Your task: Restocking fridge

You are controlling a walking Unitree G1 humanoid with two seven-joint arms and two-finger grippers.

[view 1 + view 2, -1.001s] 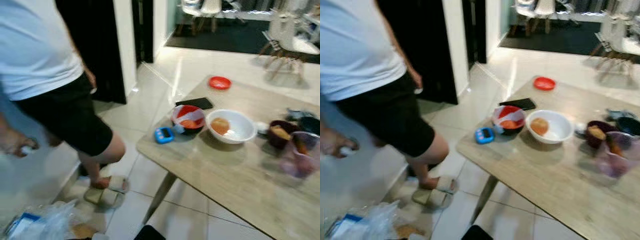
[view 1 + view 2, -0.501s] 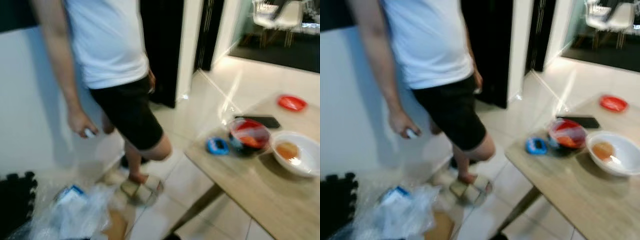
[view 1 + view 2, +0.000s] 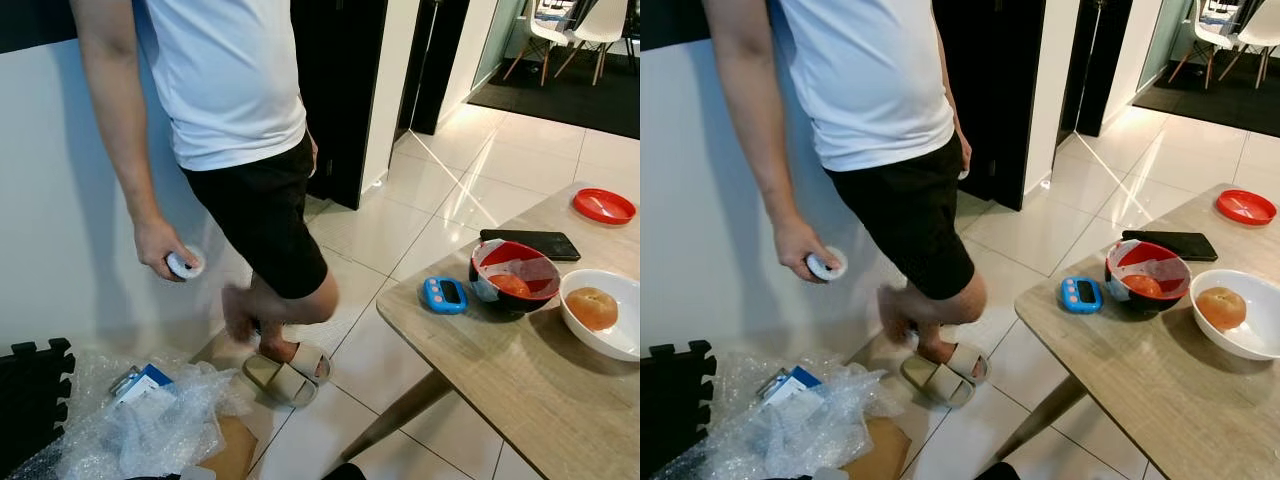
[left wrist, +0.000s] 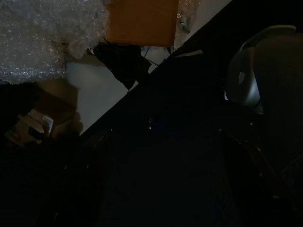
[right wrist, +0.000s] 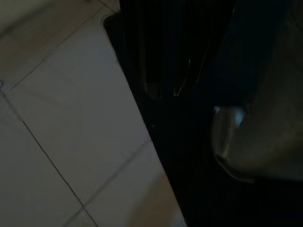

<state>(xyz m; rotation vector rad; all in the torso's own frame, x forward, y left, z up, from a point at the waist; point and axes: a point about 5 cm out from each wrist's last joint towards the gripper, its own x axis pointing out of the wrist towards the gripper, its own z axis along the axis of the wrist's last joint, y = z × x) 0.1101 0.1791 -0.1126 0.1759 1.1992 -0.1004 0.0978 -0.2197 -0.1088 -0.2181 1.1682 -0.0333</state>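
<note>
Tiled floor, person ahead, wooden table right. Transit step; both grippers' finger state can't tell. Next: locate fridge.

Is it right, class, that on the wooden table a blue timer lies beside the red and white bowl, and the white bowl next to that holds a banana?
Not quite. The white bowl holds a round, golden-brown item, perhaps a bun, not a banana; the right eye view shows it. The rest stands: the blue timer lies beside the red and white bowl on the wooden table.
</note>
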